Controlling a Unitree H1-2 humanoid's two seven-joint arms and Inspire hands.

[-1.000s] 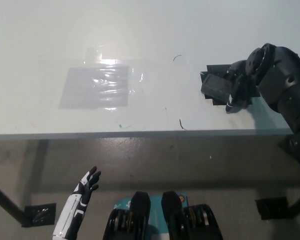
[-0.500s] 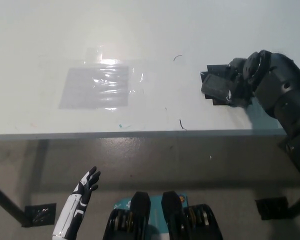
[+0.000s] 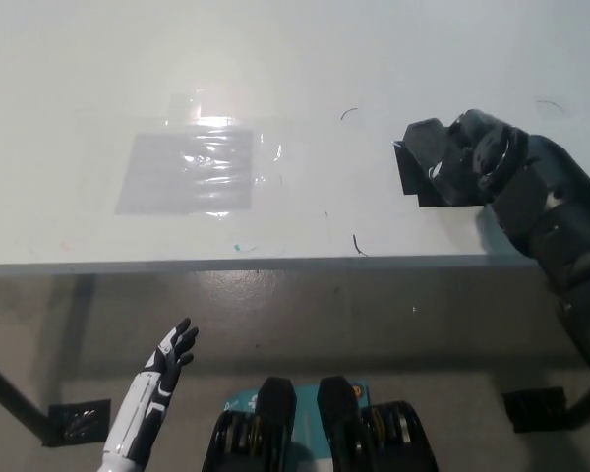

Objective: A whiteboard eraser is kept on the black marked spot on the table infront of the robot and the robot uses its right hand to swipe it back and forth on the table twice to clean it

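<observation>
Whiteboard eraser [image 3: 425, 147], dark grey, on the table [image 3: 305, 69] near its right end, over the black marked spot [image 3: 413, 182], whose edge shows beneath it. The black right hand [image 3: 472, 162] covers the eraser's right side, fingers curled onto it. Nearby on the table: thin pen marks [image 3: 357, 243] toward the front edge and a glossy taped rectangle [image 3: 189, 169] well to the left. White left hand [image 3: 172, 349] rests below the table's front edge, fingers spread, empty.

We see a grey taped-down plastic sheet [image 3: 189, 169] glaring at ten o'clock; thin pen marks [image 3: 357, 243] lie near centre; black floor tape [image 3: 78, 421] sits at seven o'clock.
</observation>
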